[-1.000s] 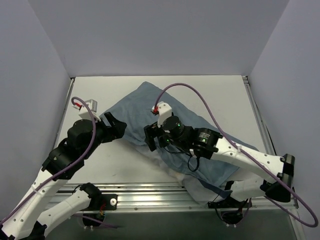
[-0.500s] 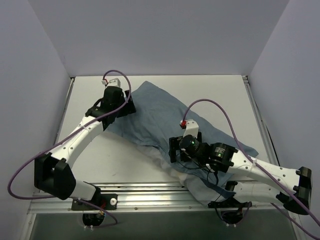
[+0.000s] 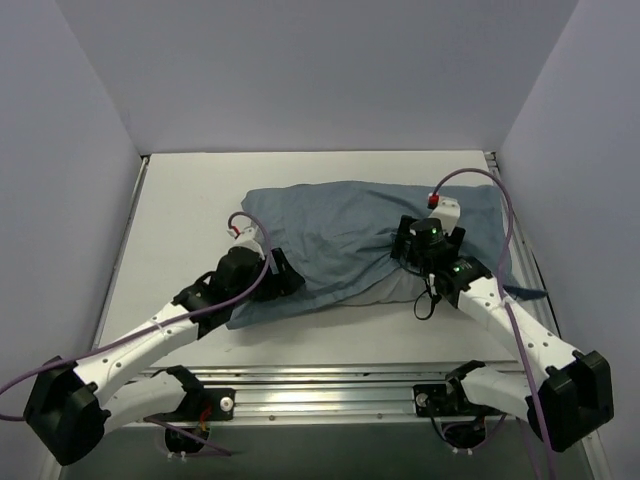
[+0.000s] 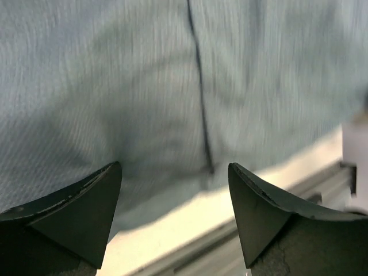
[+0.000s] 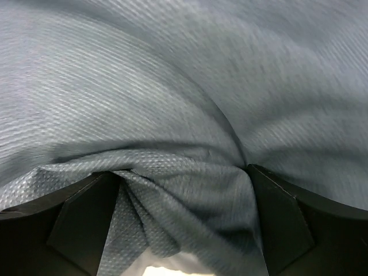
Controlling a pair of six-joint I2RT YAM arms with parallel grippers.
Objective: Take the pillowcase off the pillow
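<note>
The left gripper [image 3: 286,278] has its fingers [image 4: 80,210] spread wide apart with nothing between them. It sits at the near left corner of the pillowcase [image 3: 345,235], low over the cloth. In the left wrist view the cloth fills the space beyond the fingertips, with a thin dark seam running down it and a pale strip of table below.

The right gripper [image 3: 414,246] is at the right part of the pillowcase, tips down into it. Its fingers [image 5: 86,213] also stand well apart, and a bunch of gathered folds fills the gap between them, touching both.

The pillowcase is dusty blue-grey and wrinkled. It lies spread across the middle of the white table [image 3: 180,200], its long side running left to right. The pillow [image 3: 385,293] is inside it. Only a narrow white strip shows, along the near edge of the pillowcase between the two grippers.

A metal rail [image 3: 320,385] runs along the table's edge on the near side of the pillowcase, where both arm bases are mounted.
</note>
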